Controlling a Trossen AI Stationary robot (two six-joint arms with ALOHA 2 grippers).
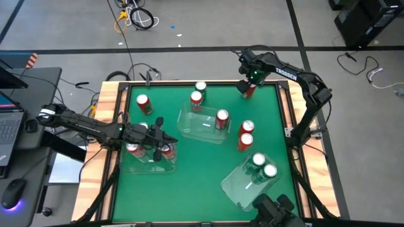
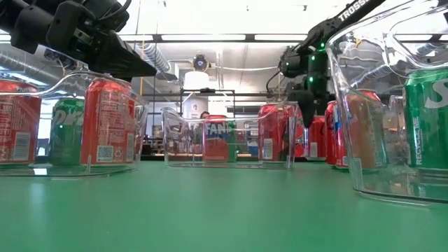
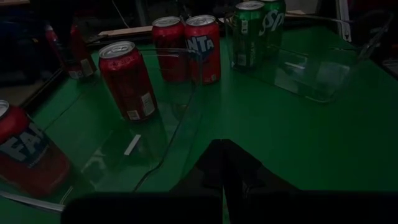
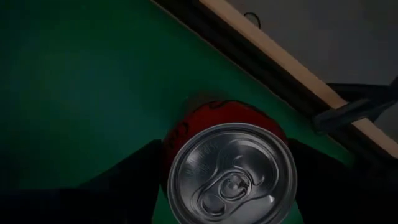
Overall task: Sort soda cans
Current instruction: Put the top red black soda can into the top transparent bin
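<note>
The right tool [image 1: 247, 89] straddles a red can [image 4: 231, 171], jaws closed on it. The left tool [image 1: 161, 146] is shut, empty.

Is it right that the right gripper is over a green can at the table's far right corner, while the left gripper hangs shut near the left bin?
Not quite: the can under the right gripper is red, not green, as the right wrist view shows. The rest holds: it stands at the table's far right corner, and the left gripper hangs shut by the left bin.
</note>
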